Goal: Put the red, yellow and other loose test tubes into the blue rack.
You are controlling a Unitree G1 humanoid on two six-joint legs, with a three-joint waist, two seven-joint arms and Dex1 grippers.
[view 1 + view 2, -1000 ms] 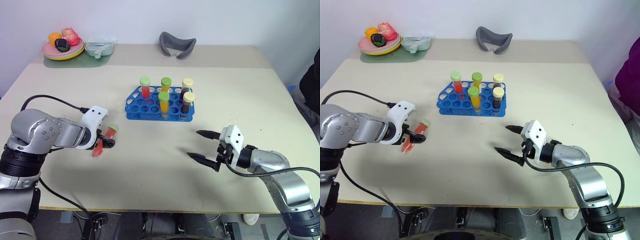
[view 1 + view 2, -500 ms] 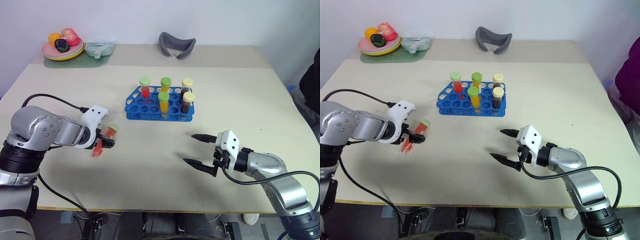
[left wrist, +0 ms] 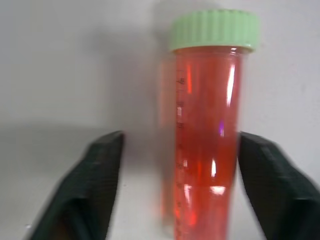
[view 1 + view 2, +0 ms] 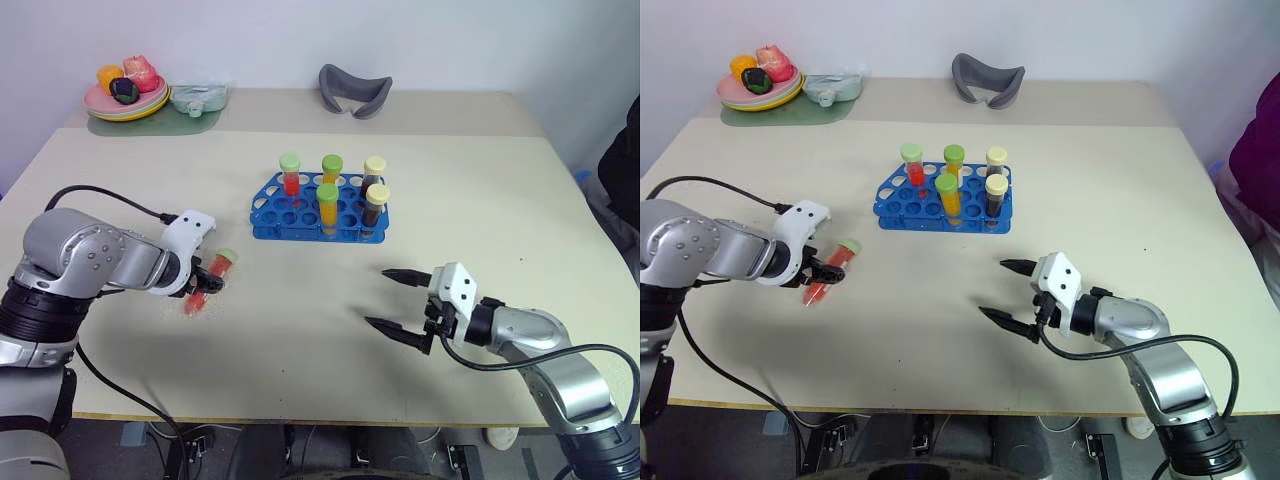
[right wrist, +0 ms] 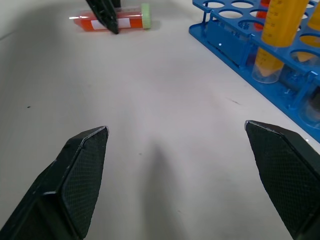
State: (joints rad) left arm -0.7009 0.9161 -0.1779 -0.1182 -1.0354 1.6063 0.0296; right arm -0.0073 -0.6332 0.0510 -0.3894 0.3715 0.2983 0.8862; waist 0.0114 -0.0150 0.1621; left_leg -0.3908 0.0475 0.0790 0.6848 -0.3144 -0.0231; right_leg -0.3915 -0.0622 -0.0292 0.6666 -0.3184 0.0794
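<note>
Right arm has drawn back toward the counter's near edge since a second ago; left arm stayed put, jaws narrowed toward the tube.

Head views: left gripper sits over the red tube on the counter, left of the blue rack. Tube lies flat, long axis slanted, pale green cap pointing toward the rack, base toward the near edge. Rack holds five upright capped tubes, some front holes free. Right gripper hovers over bare counter, jaws wide, nothing in them. Plenty of open counter between the two arms and between tube and rack. Plate of toy food and a grey curved piece at the far edge.

Left wrist view: red tube lies between the fingers, nearer one; jaws part closed, can't tell if they're clamped.

Right wrist view: fingers spread wide, bare counter between; rack off to one side, tube beyond, a left finger across it.
</note>
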